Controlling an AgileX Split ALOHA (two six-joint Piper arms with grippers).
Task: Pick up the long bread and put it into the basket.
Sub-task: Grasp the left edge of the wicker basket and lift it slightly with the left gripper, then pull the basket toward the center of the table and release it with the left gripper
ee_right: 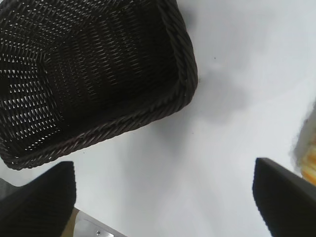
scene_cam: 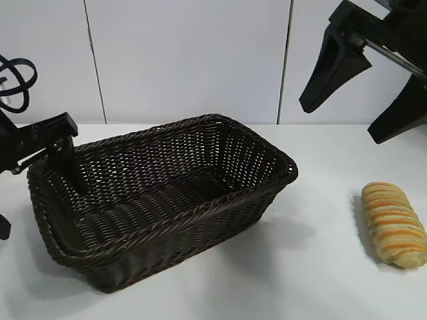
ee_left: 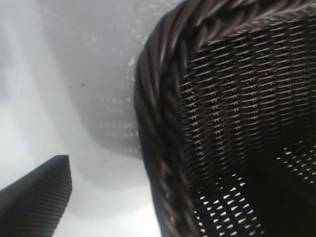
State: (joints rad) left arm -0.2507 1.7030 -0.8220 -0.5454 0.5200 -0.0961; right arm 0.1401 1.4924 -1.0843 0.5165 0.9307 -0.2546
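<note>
Nearest the exterior camera stands the basket [scene_cam: 160, 200], a dark brown woven wicker rectangle with sloping sides and a braided rim, set on the white table [scene_cam: 313, 280] left of centre. Its interior holds no bread. Long bread [scene_cam: 393, 223] lies on the table well to the basket's right, apart from it and from both arms (golden-tan, with crosswise orange-brown and pale stripes). Left gripper [scene_cam: 63, 160] reaches down at the basket's left end, one dark finger inside the wall near the rim; in the left wrist view the braided rim [ee_left: 163, 123] fills the middle and a single finger [ee_left: 37, 195] shows outside it, so the jaws stand released astride the wall, not clamped on it. Right gripper [scene_cam: 363, 90] hangs high at the upper right, above the table and clear of the bread, its fingers [ee_right: 42, 202] spread wide and holding nothing.
</note>
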